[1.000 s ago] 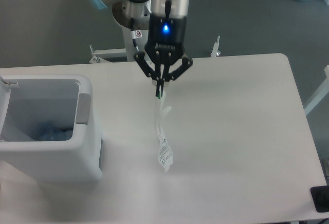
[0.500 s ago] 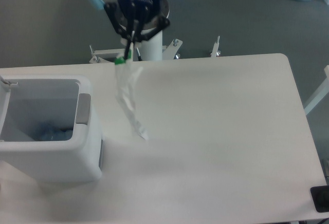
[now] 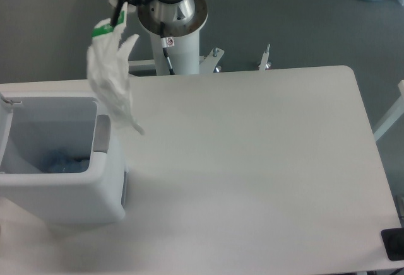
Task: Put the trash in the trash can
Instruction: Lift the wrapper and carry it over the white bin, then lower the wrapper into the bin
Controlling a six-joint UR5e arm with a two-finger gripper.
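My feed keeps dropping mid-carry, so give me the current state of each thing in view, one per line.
Gripper: raised at the top edge, shut on the pouch's green-tipped end.
Plastic pouch: hanging in the air, off the table, beside the bin's right rim.
Trash can: upright, open-topped, something bluish lying inside.
Table: nothing else visible on top.

My gripper (image 3: 118, 15), near the top edge, pinches the white pouch (image 3: 112, 79) by its green-tipped end, dangling above the trash can's (image 3: 104, 187) right rim.
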